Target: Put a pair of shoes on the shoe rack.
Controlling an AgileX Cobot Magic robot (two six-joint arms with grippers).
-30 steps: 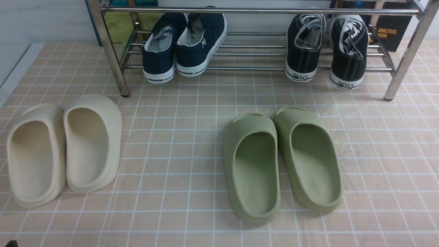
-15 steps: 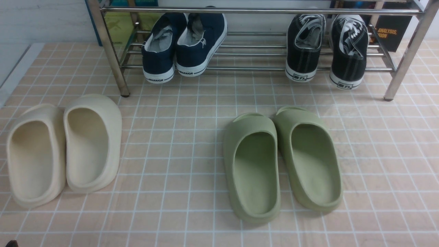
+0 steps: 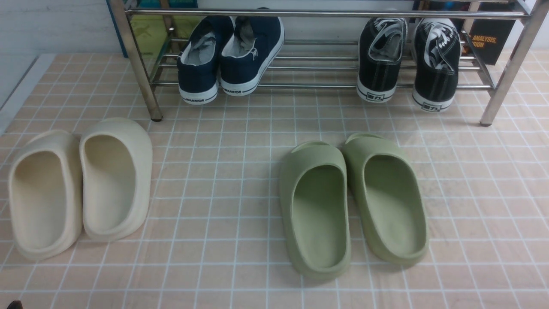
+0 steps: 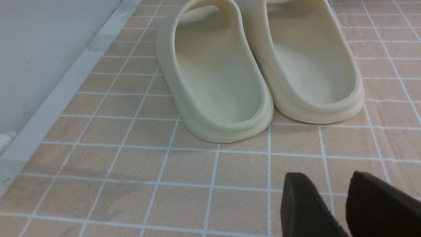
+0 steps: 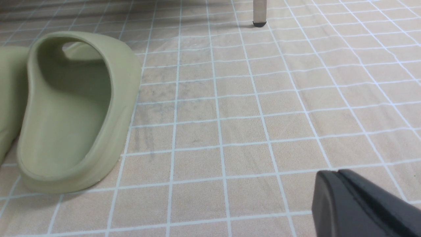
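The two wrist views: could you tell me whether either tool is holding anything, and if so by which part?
Nothing is held. The left tool is open over bare tiles near the cream slides; the right tool is shut on nothing.

Shiny chrome shoe rack, black canvas pair of shoes, matt foam slides, tiled floor.

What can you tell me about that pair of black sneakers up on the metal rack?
The black sneakers are low-top canvas shoes with white stitching, white laces, grey lining and white rubber soles bearing small black heel labels. They sit side by side, a small gap between them, on the lower bars at the right end of the shiny chrome shoe rack, toes pointing away, heels toward the camera and overhanging the front bar. Nothing else touches them; no claw is near.
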